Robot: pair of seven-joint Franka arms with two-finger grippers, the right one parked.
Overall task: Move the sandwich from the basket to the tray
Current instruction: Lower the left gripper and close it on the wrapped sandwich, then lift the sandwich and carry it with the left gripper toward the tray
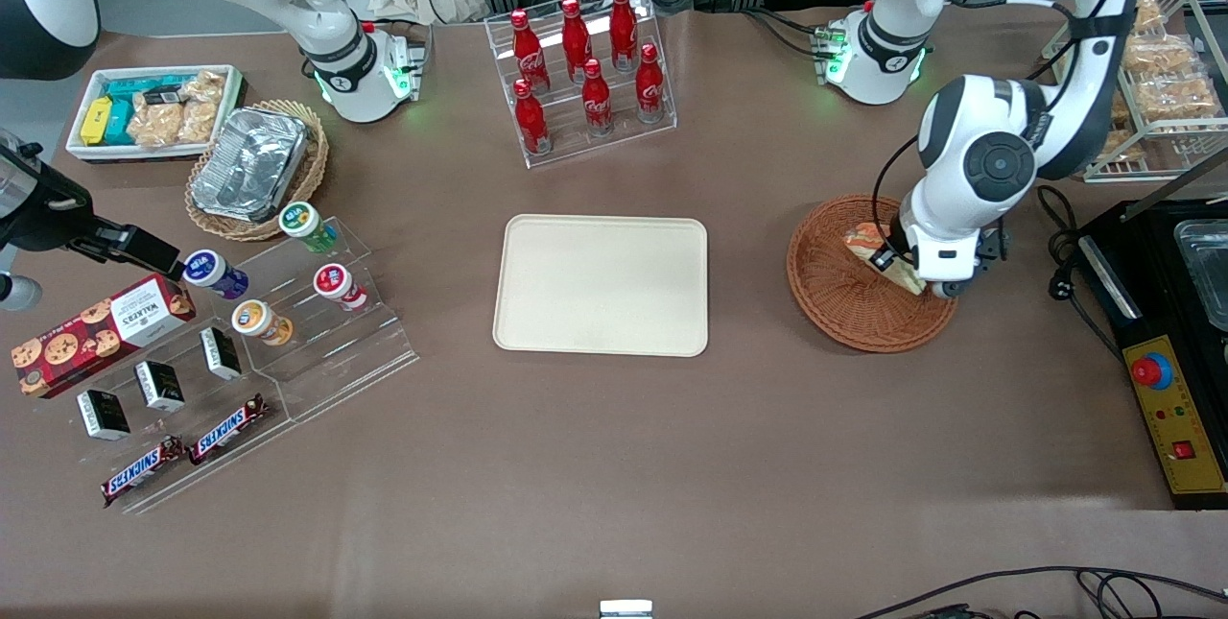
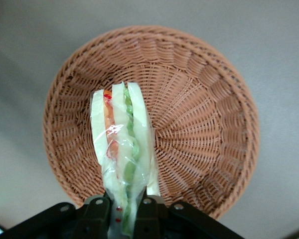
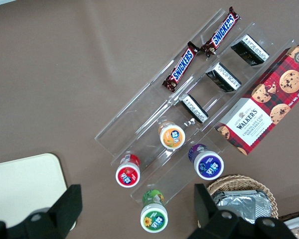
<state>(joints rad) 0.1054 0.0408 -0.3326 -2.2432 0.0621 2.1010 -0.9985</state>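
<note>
Right, brown counter (image 1: 614, 465) under me, matte and wide, with a good bare stretch along the edge nearest the front camera. Soda bottles (image 1: 585, 72) stand in a clear stepped rack farther from the camera than the tray (image 1: 600, 285), and the tray itself lies flat in the middle, cream, low rim, nothing on it. Toward the parked arm's end sit a clear tiered stand (image 1: 288, 331) of snack cups, two candy bars (image 1: 182, 456), a cookie box (image 1: 96, 331), and a tan basket with a foil pan (image 1: 251, 163). Toward my end, a black control box (image 1: 1166, 398) with a red button sits near the counter's edge, and a wire rack of packaged snacks (image 1: 1156, 72) stands farther from the camera.

Between tray and basket (image 1: 844, 288) there's an open lane of bare counter, no clutter in it.

My arm bends down over the basket, elbow high, wrist pointing down at the sandwich. My end effector (image 2: 122, 211) is clenched on the sandwich (image 2: 122, 149), pinching the wrapped wedge at its narrow end; the bread and filling layers fan out over the woven basket bottom. From the front, the sandwich sits tilted just under my wrist, over the basket.
</note>
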